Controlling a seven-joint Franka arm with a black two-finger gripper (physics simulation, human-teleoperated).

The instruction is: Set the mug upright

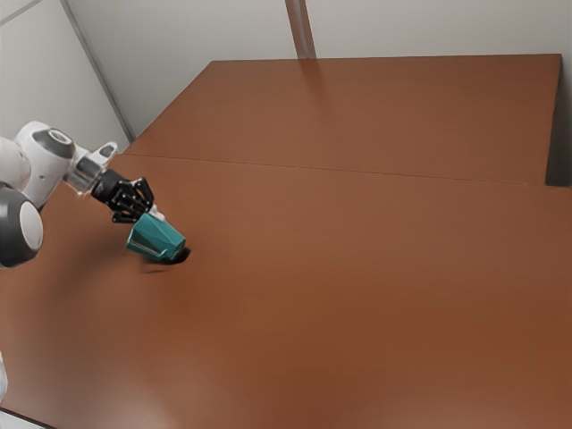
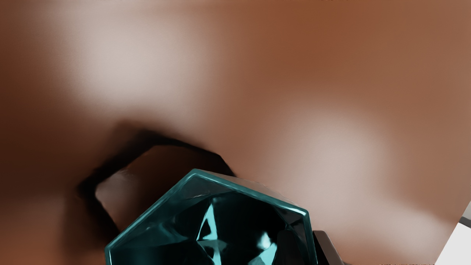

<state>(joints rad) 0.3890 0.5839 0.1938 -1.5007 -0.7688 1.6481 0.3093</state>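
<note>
At the exterior view's left we see the white and black arm reaching in over the brown table, with the black gripper at its end, angled down toward the right. Our gripper pinches the wall of the teal mug: in the wrist view one finger lies along the outside and the other sits inside the mouth. The mug is just right of the hand, over the left part of the table, clearly tilted rather than upright, its angular mouth turned toward our hand's camera. Dark shadow falls beside it; we cannot tell whether its lower edge touches the tabletop. Farther right, a thin seam crosses the far part of the table. Beyond the far edge a brown strip runs up the pale wall, and a dark area borders the table's far right corner.
</note>
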